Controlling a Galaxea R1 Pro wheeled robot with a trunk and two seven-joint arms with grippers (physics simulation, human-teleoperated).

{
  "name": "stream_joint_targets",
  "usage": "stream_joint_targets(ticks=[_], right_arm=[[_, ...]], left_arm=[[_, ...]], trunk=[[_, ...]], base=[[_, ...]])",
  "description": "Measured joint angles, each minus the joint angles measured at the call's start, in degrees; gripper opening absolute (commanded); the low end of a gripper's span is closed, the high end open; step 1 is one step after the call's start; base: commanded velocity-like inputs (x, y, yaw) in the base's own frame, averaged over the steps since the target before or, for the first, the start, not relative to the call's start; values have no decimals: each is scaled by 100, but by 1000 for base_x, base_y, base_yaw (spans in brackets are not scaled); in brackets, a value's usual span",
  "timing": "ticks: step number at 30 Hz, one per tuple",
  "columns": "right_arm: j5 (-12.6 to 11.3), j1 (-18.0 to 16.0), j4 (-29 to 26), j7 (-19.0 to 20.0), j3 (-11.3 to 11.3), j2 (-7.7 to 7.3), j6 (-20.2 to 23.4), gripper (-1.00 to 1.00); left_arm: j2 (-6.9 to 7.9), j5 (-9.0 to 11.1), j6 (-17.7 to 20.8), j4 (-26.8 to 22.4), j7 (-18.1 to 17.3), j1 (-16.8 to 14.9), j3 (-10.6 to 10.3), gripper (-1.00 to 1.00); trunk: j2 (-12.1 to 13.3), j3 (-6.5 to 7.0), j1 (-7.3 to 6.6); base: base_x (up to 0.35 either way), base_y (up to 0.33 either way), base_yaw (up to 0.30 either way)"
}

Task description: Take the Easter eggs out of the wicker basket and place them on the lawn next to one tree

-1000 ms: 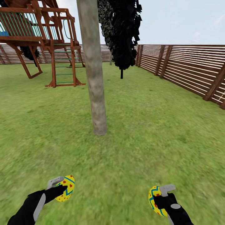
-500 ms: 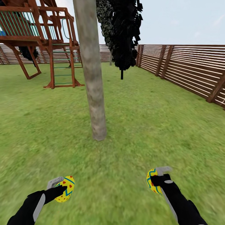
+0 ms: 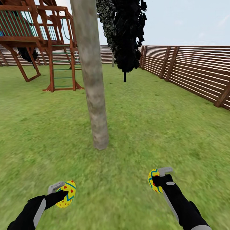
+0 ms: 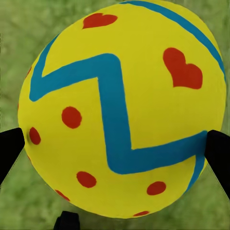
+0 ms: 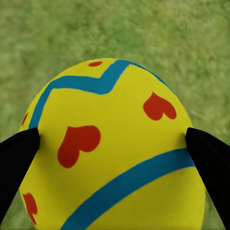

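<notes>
Two eggs are in view, one in each gripper, both held low over the lawn (image 3: 134,134) at its near edge. The left gripper (image 3: 60,194) is clamped on the left egg (image 3: 66,194); in the left wrist view a black fingertip (image 4: 9,148) presses each side of that egg (image 4: 122,112), whose yellow shell carries a teal zigzag, red dots and red hearts. The right gripper (image 3: 158,179) is clamped on the right egg (image 3: 153,180), a little farther forward than the left one; in the right wrist view its two black fingertips (image 5: 17,158) pinch the egg (image 5: 120,153) across its width, with blurred grass behind. Beyond the eggs, roughly midway between them and somewhat apart, one tree (image 3: 92,83) rises from the lawn with a thick, pale, mottled, slightly slanted trunk. Farther back stand a few dark trees and one wooden playset (image 3: 38,41) to the left. A slatted brown fence (image 3: 191,70) runs along the far and right edges of the lawn.
</notes>
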Motion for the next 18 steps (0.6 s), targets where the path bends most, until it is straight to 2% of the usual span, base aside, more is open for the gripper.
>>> stream_joint_targets(ticks=[8,14,18], right_arm=[[3,0,35,-1,2,5,-9,-100],[4,0,153,-12,65,40,19,-100],[8,0,344,-27,200,43,16,-100]], left_arm=[[-20,-6,0,6,0,0,-9,-100],[26,24,-83,-48,0,0,42,-100],[189,29,-94,-64,10,0,85,-100]], trunk=[[0,0,0],[0,0,0],[0,0,0]], base=[[340,0,0],[340,0,0],[340,0,0]])
